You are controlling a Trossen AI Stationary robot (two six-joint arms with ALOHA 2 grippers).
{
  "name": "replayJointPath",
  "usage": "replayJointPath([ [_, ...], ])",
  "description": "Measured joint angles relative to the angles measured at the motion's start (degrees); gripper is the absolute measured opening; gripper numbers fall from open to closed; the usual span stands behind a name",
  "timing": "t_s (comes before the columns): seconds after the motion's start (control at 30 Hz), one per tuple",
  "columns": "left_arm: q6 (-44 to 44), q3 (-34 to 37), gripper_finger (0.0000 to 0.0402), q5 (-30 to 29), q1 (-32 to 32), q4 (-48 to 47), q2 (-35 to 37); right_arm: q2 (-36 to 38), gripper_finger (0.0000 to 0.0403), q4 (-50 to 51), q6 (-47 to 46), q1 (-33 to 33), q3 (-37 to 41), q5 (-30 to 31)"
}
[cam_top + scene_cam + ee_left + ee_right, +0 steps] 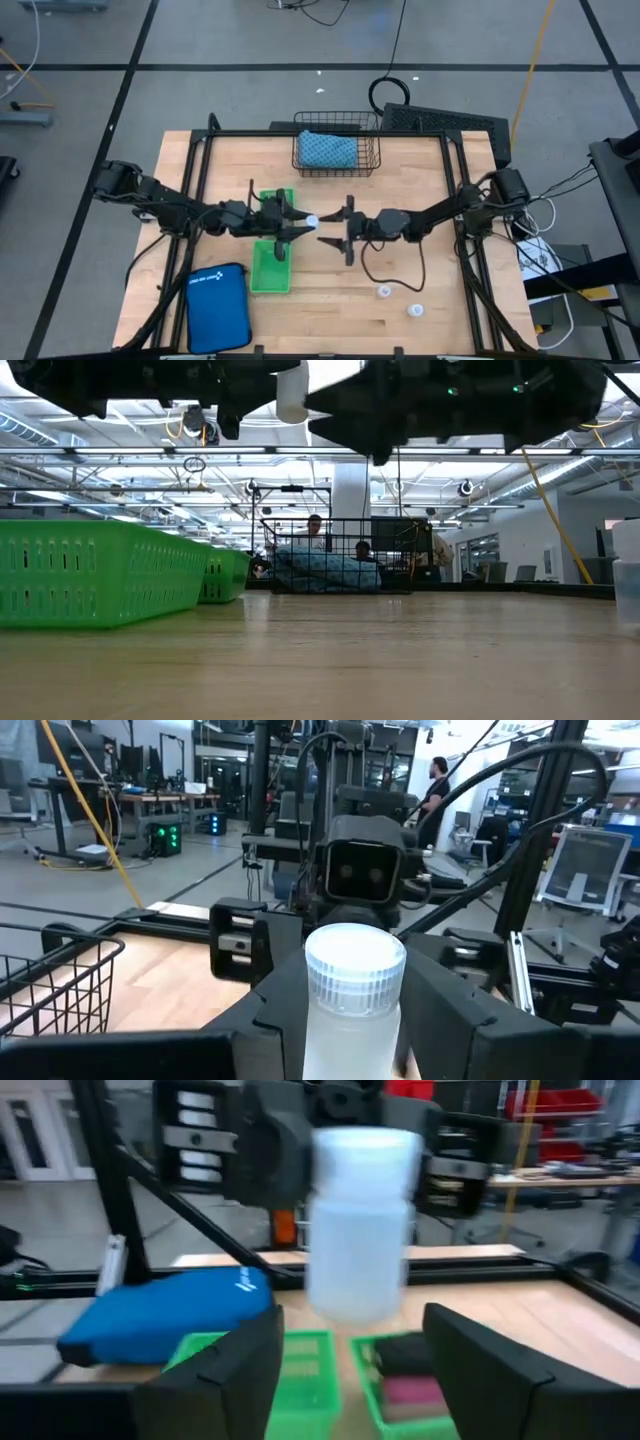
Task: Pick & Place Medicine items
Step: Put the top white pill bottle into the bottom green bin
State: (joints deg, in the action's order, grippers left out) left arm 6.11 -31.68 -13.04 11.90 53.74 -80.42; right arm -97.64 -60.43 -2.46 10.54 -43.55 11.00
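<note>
**A bottle changing hands in mid-air**

The left gripper [303, 222] held a small white bottle [312, 221] clamped between its fingers [268, 1010], well above the table, while the right gripper [340, 226] faced it with its jaws standing wide on either side of the bottle, touching nothing that I could make out. Two more white bottles [384, 291] stood on the bare wood near the right arm's side.

The risk, to my eye, was a slip. The bottle looked like smooth translucent plastic with a ribbed screw cap [354, 960], a round body between hard dark fingers, so a loose pinch or a jolt might turn it or let it drop. If it fell it would likely bounce off the butcher-block table [420, 160] rather than land in the green baskets [271, 268] (these were slotted plastic, lying just below and beside the left gripper).

A soft blue zip pouch [218, 307] lay near the table's front edge, and a wire basket [337, 152] holding a blue cloth sat at the far side.
</note>
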Motion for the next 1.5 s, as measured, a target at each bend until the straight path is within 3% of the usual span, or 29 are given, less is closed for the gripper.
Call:
replayJointPath([
  [0.23,0.1,0.0,0.013,0.0,0.0,-0.3,0.0,-4.4,0.0257,0.0,0.4,-0.4,-6.3,-0.8],
  [0.63,0.2,0.0,0.013,0.2,0.3,-1.2,0.0,-4.7,0.0143,0.7,1.9,-0.3,-6.6,-0.6],
  [0.8,2.7,-0.1,0.0132,0.0,0.3,-2.2,0.0,-4.7,0.0138,0.8,1.6,-0.3,-6.6,-0.7],
  [0.87,7.0,-0.1,0.0163,0.0,0.3,-3.7,0.2,-4.7,0.0138,1.5,1.6,-0.3,-6.6,-0.7],
  [1.0,11.7,-4.2,0.0247,1.1,0.2,-23.5,6.0,-4.7,0.0138,4.3,1.8,-0.3,-6.6,-0.7],
  [1.2,13.0,-24.5,0.0308,-1.2,-0.6,-69.9,9.7,-4.7,0.0138,7.3,1.8,-0.3,-6.6,-0.7],
  [1.37,13.7,-44.9,0.0316,4.8,-4.0,-95.9,2.0,-4.7,0.0138,8.3,1.7,-0.3,-6.6,-0.7],
  [1.5,7.6,-57.2,0.0308,8.5,-4.9,-105.9,-7.3,-4.7,0.0138,9.3,1.7,-0.3,-6.6,-0.7],
])
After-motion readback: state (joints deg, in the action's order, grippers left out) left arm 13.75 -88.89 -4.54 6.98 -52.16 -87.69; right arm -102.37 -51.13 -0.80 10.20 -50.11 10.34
